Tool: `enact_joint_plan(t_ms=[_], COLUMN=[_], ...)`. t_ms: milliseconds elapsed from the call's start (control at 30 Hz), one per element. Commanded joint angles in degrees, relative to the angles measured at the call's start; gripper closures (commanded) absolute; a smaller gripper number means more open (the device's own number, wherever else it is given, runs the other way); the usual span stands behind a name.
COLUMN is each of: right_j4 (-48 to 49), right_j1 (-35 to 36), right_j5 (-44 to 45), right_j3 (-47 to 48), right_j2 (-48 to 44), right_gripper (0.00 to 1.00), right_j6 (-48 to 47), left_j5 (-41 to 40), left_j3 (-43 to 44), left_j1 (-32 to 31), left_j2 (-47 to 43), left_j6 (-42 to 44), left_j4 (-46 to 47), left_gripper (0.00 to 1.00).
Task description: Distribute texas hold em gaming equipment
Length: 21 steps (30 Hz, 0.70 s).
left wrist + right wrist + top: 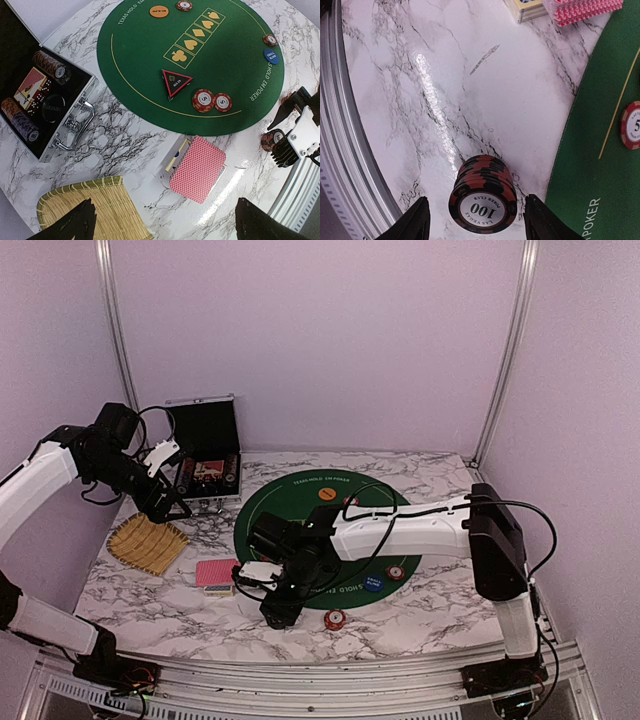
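My table is white marble with dark veins. Directly on it lie 1 round green felt mat, an open silver case at the far left, and a yellow straw tray nearer me. Red-backed cards lie partly over a small box. Off the felt sit 1 chip stack marked 100 and 1 red chip just beside the mat's near edge.

Red-backed cards lay stacked on the table just beside the green mat. On the mat lay a dark triangular marker, two red chips side by side, an orange disc and a blue disc. A chip stack marked 100 stood off it.
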Motion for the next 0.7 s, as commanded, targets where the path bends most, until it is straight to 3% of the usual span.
enact_joint_plan(t_ms=[0,400,667], right_j4=[0.42,0.86,0.68], right_j1=[0.39,0.39,0.4], right_j5=[-0.27,-0.26,-0.03], right_j3=[-0.27,-0.2,-0.75], right_j2=[1.48,1.22,-0.11], right_gripper=[0.38,0.53,0.57], right_j6=[-0.32,-0.13,0.0], left_j5=[1.05,0.84,1.03], left_j3=[1.47,1.46,1.33], left_j1=[-0.24,-0.21,-0.2], left_j2=[-0.98,-0.93,-0.87], left_j6=[0.66,0.79,0.68], left_j4=[-1.42,-1.41,-1.42], left_gripper=[0.01,0.01,0.01])
